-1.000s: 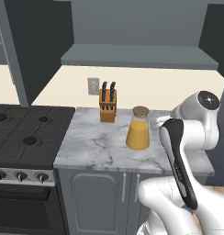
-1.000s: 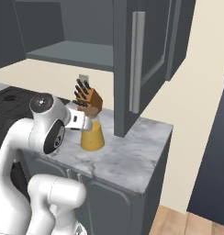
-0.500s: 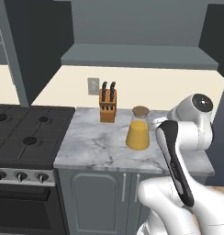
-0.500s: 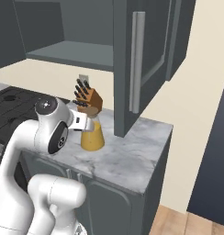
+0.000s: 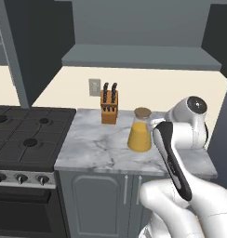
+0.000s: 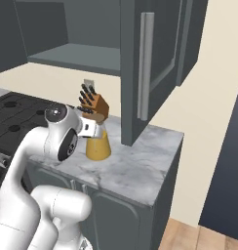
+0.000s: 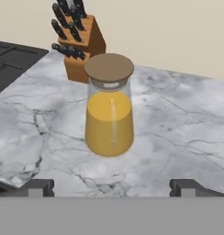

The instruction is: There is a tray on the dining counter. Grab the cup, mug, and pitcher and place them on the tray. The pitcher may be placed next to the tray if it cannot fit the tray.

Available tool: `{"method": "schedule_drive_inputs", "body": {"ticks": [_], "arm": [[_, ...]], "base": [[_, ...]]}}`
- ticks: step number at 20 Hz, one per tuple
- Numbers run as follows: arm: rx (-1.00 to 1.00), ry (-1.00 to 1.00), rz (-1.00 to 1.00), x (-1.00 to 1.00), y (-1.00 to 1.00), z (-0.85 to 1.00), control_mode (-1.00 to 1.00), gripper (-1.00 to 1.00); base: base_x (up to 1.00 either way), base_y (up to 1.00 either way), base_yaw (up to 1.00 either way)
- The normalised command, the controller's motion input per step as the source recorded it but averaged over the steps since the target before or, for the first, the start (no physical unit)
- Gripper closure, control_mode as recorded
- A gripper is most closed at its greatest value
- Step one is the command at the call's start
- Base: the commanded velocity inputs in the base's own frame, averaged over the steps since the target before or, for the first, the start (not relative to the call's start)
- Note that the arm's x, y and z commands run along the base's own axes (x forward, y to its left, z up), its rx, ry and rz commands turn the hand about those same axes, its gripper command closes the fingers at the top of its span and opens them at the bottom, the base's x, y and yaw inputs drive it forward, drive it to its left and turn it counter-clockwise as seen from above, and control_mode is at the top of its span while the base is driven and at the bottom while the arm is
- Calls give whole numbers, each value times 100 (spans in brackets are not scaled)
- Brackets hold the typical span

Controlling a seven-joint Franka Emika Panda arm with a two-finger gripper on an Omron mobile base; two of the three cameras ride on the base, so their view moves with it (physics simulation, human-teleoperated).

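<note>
pitcher [image 7: 109, 108]: clear glass cone, brown round lid, upright | contents: orange liquid, about two-thirds up | location: on marble surface [image 7: 178, 124], near the knife block [image 7: 79, 43], on the side away from the stove [image 5: 27, 139] | knife block: wooden, dark-handled knives in slots | hand [image 7: 111, 187]: fingers spread wide, holding nothing, pitcher between and beyond tips

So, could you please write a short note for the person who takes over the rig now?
Claw: open, holding nothing, lined up on the pitcher and not touching it.
Pitcher: upright, lid on, orange drink inside, on the short marble counter beside the stove, in front of the knife block.
Done: nothing seen placed so far.
Left: grip the pitcher and carry it to the tray, then the cup and the mug. Tray, cup and mug are out of sight from here.
</note>
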Motion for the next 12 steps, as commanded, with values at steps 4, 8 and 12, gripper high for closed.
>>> {"method": "schedule_drive_inputs", "body": {"ticks": [4, 8, 12], "arm": [[0, 0, 0, 29, 0, -12, -100, -100], [0, 0, 0, 30, 0, -13, -100, -100], [0, 0, 0, 31, 0, -12, -100, -100]], "base": [[0, 0, 0], [0, 0, 0], [0, 0, 0]]}}
